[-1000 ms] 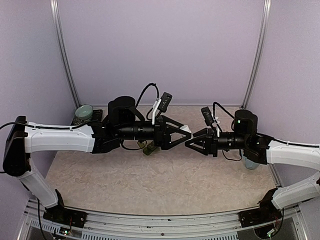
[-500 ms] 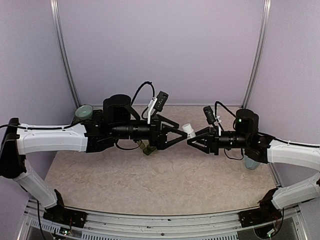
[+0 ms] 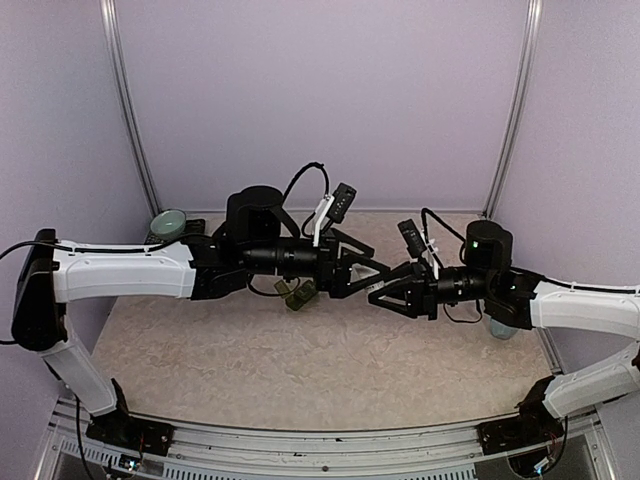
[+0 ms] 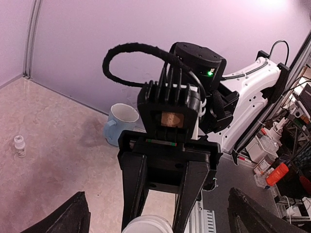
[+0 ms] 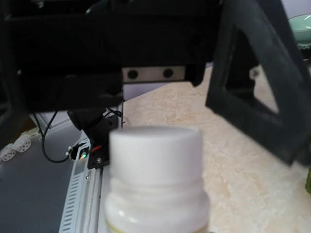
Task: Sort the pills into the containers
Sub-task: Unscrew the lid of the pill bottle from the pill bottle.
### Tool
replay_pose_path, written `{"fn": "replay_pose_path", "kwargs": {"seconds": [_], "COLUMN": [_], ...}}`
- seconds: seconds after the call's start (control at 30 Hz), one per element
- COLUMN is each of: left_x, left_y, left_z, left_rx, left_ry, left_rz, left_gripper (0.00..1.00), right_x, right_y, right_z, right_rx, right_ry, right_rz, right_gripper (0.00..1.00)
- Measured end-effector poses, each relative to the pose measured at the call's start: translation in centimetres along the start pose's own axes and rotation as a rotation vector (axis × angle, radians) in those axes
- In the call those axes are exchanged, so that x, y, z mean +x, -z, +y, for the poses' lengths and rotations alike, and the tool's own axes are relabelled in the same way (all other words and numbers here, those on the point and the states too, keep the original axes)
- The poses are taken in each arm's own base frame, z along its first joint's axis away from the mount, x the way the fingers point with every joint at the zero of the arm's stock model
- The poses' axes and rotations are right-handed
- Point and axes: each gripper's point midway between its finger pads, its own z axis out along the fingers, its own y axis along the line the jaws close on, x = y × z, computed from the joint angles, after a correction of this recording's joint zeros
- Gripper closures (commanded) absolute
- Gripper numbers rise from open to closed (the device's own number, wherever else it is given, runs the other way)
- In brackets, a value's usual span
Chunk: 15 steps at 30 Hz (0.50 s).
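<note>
**While clamped on a white bottle (image 5: 155, 179), met head-on by gaping jaws**

At the right pincer (image 3: 385, 284): closed firmly on the white bottle, ribbed cap screwed on and pointing straight out past the fingertips. Contents hidden behind the opaque wall. At the left pincer (image 3: 368, 272): spread wide and holding nothing, fingers (image 4: 73, 216) standing either side of the cap, apparently without touching it. Tip to tip, both well above the table (image 3: 300, 370).

Back along the left pincer, beneath its wrist and down on the table: dark green strip of containers (image 3: 298, 293), partly covered by the arm overhead. Lids and contents impossible to make out from any view.

Behind the right pincer, tucked under its forearm: pale blue mug (image 4: 121, 124), upright, mouth up. Well off to the side of both pincers, near the foot of the wall: small white vial (image 4: 19, 145), upright on the table, capped. Far behind the left pincer, past the elbow, in the back corner: pale green bowl (image 3: 168, 222).

Ahead of the left pincer, sight mostly blocked by the right pincer's black body. Ahead of the right pincer, blocked above and to one side by the left one's dark frame.
</note>
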Motion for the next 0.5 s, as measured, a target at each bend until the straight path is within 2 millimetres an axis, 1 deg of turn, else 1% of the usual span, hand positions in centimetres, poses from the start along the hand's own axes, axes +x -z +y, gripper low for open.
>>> {"fn": "replay_pose_path", "kwargs": {"seconds": [0.17,0.27,0.37,0.5], "left_x": [0.4,0.7,1.4,2.0], "left_y": [-0.1,-0.1,0.1,0.1], "left_z": [-0.3,-0.4,-0.4,-0.3], "left_rx": [0.015,0.024,0.031,0.038], "left_ry": [-0.014,-0.024,-0.023,-0.018], "left_rz": [0.013,0.02,0.035,0.049], "left_gripper": [0.17,0.25,0.32,0.36], "right_x": [0.1,0.2,0.2,0.2], "right_y": [-0.1,-0.1,-0.1,-0.1], "right_z": [0.1,0.2,0.2,0.2], "right_rx": [-0.008,-0.011,-0.012,-0.011], "right_ry": [0.001,0.003,0.005,0.007], "right_rz": [0.005,0.006,0.007,0.008], "right_gripper": [0.98,0.98,0.98,0.98]}}
